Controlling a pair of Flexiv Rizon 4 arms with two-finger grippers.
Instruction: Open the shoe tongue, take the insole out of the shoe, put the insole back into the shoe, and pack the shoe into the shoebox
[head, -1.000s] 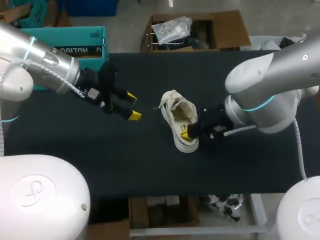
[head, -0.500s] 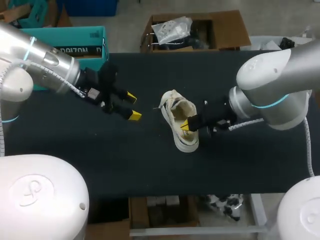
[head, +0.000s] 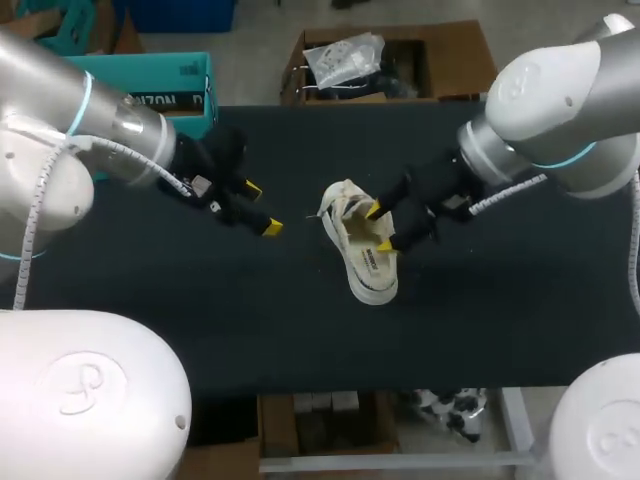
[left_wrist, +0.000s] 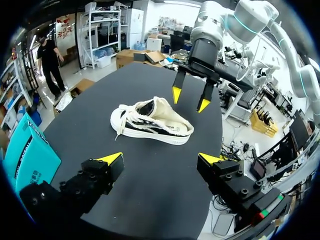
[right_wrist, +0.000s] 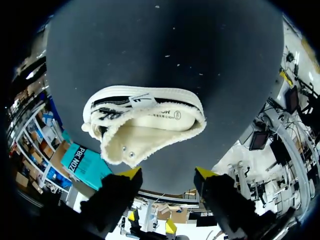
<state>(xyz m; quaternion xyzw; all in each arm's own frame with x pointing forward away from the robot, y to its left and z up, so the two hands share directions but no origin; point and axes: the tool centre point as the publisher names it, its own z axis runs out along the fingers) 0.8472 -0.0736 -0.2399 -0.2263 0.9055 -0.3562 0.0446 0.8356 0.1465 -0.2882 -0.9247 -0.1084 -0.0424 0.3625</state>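
**Now: right gripper open over the shoe's mouth, insole inside**

Table (head: 300, 330), black. One shoe (head: 362, 250) near its middle, standing on its sole, toe toward the far edge.

Right gripper (head: 378, 228) hangs just above the shoe's mouth, fingers apart, nothing between them. Left gripper (head: 261, 208) sits well to the left of the shoe and points at it, also spread and empty.

Insole (right_wrist: 161, 119) lies flat inside, cream. We cannot tell the tongue from the fleecy lining (right_wrist: 150, 142).

Our reading is that packing the shoe is the step in hand. The right gripper should move away from the shoe and leave the insole in. The shoe looks light. We would bring the left gripper in to lift it next.

Around: teal box (head: 150, 85) at the table's far left corner, which we take for the shoebox. We cannot tell if it is open. Left arm (head: 90, 130) lies between the shoe and that box. Loose laces (left_wrist: 120, 131) at the toe end could snag a finger.
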